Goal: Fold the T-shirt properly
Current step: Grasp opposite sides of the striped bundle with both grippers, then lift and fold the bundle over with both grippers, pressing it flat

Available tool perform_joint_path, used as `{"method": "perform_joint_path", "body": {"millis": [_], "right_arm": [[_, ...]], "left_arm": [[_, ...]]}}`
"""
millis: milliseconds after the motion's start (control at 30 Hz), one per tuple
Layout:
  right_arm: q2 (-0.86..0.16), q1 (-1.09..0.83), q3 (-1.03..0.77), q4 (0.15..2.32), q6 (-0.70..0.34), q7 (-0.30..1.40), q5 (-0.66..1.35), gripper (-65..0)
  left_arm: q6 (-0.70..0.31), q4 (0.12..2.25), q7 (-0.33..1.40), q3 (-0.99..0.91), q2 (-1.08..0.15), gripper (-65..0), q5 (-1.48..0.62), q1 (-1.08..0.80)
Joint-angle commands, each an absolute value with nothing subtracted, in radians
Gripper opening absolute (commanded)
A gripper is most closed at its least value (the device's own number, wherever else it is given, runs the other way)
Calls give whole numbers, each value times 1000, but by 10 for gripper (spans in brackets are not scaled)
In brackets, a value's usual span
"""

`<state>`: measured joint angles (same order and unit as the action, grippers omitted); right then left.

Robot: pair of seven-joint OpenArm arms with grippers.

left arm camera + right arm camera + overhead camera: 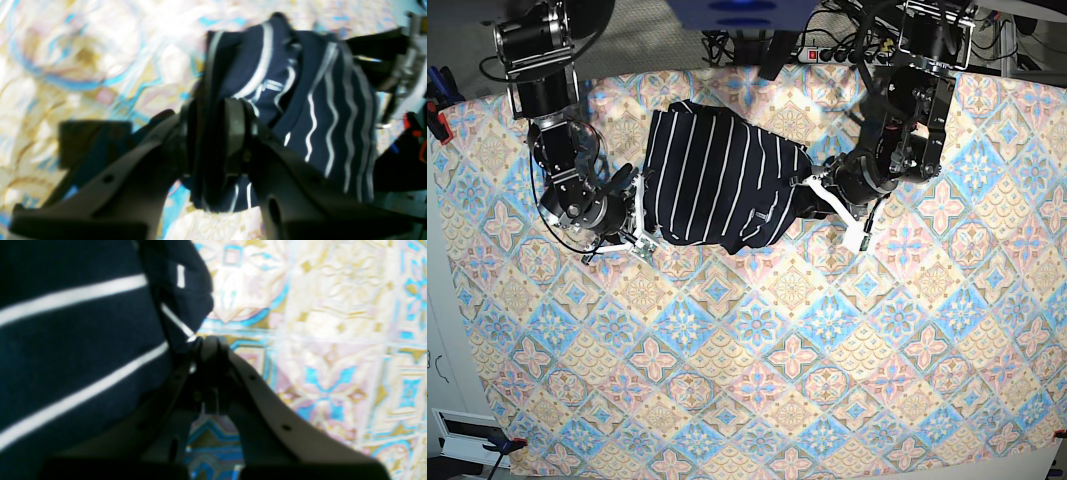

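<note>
A: Where is your T-shirt (717,180) right now?

B: In the base view you have it in the upper middle of the frame, lying bunched on the patterned tablecloth (827,380) that covers the bench, stretched between your two arms. Its stripes run roughly top to bottom there.

A: And my left gripper (812,195)?

B: You'll find it at the shirt's right edge in the base view. In the left wrist view your left gripper (213,133) has a thick fold of the striped cloth (300,100) passing between its fingers, and the fingers stand a little apart around that fold. The picture is blurred, so you can't tell whether the pads press the cloth or only flank it.

A: My right gripper (637,225)?

B: It sits at the shirt's lower left edge in the base view. In the right wrist view your right gripper (208,343) has its fingertips brought together with no gap, at the edge of the dark cloth (83,340) that fills the left half of that frame. Whether a bit of hem is pinched between the tips you cannot tell; the cloth touches them at the upper left.
</note>
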<state>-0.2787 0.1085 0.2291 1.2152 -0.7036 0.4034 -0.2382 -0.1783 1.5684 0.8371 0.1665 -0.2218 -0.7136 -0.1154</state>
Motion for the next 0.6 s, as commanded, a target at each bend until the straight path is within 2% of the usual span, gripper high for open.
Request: {"method": "perform_joint_path", "body": {"millis": [0, 167, 333, 567], "right_arm": [[-291, 110, 188, 1257, -698, 381, -228, -650], [-288, 73, 68, 1391, -698, 386, -228, -650], [-291, 36, 54, 1460, -698, 387, -228, -650], [-325, -7, 84, 1492, -698, 387, -228, -649]], "left_arm": [[-188, 1627, 820, 163, -225, -516, -728, -114], [-183, 1805, 820, 162, -225, -524, -723, -174], [-183, 1873, 822, 108, -225, -528, -733, -228], [-189, 1897, 828, 243, -229, -528, -756, -259]]}}
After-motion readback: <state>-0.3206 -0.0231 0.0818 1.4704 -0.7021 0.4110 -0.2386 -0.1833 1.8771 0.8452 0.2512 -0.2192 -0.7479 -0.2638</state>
